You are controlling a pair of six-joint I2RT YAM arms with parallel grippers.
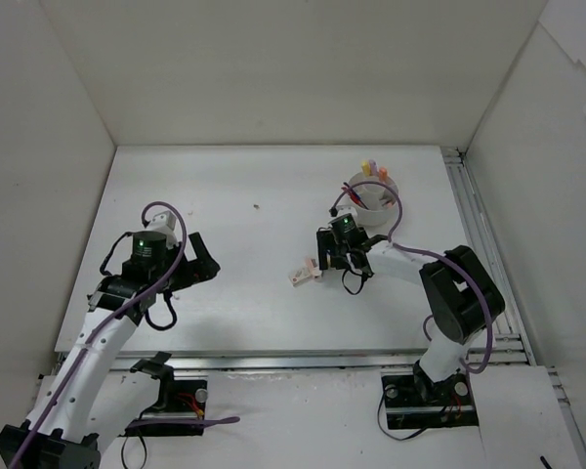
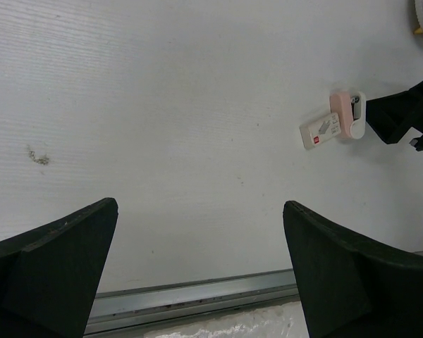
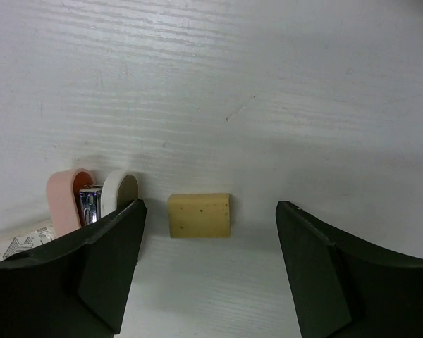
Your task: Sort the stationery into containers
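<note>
A tan eraser block [image 3: 199, 215] lies on the table just ahead of my right gripper [image 3: 210, 207], which is open, low and empty, with a finger on either side of it. A pink-and-white stationery piece [image 3: 92, 201] and a white sleeved eraser [image 3: 17, 243] lie beside the left finger; both show in the left wrist view, the piece [image 2: 349, 116] and the eraser [image 2: 319, 132], and together in the top view [image 1: 303, 276]. The round white dish [image 1: 371, 192] at the back right holds several marker sticks [image 1: 373, 170]. My left gripper [image 1: 203, 264] is open and empty, well left of them.
White walls enclose the table on three sides. A metal rail [image 1: 313, 360] runs along the near edge and another [image 1: 474, 234] along the right side. The right arm's purple cable [image 1: 396, 210] loops over the dish. A small dark speck [image 1: 256, 206] marks the table.
</note>
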